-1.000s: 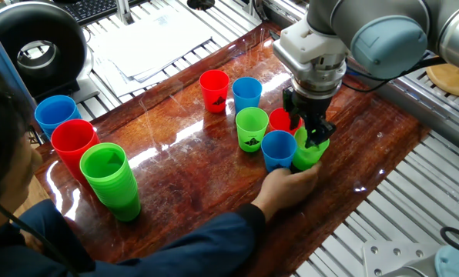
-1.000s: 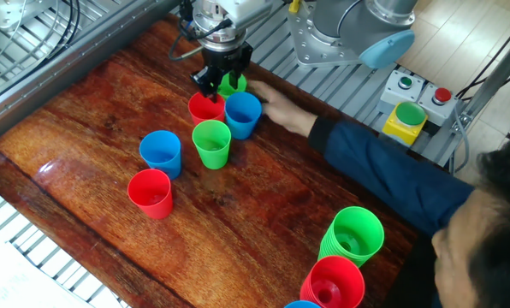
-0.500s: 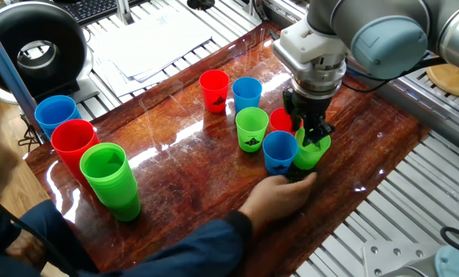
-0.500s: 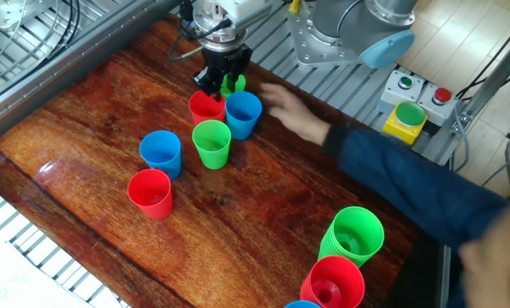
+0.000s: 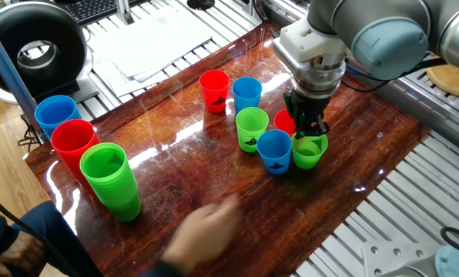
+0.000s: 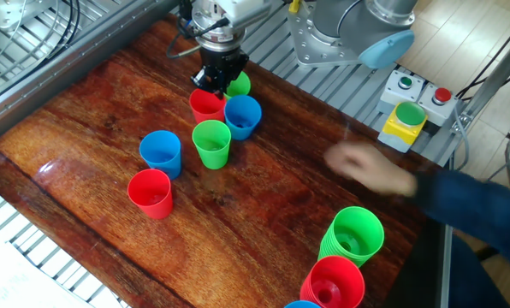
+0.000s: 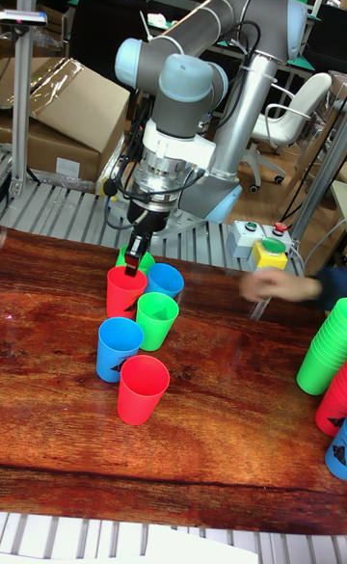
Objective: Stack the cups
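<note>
No stacking is seen so far: all six small tapered plastic cups stand apart on the glossy wooden table, none nested in another.

Layout in the one fixed view, clock directions taken from the middle green cup:
- first red cup at 10 o'clock, well apart
- far blue cup at 12 o'clock, near
- second red cup at 3 o'clock, partly hidden behind the gripper
- near blue cup at 5 o'clock, just beside
- outer green cup at 4 o'clock, touching or almost touching the near blue cup

The two-finger gripper is down on the outer green cup, with a finger appearing to reach inside its rim. The fingers look closed on the cup wall (grasp judged likely, though the contact itself is too small to confirm). The cup is not lifted off the table.

The three tall nested piles (blue, red, green) sit at 8 o'clock, well apart, and are not part of the job.

A blurred human hand is over the near table edge, clear of the cups.

Judgement: task at the very start. The first pick is in hand; all placements are left.
</note>
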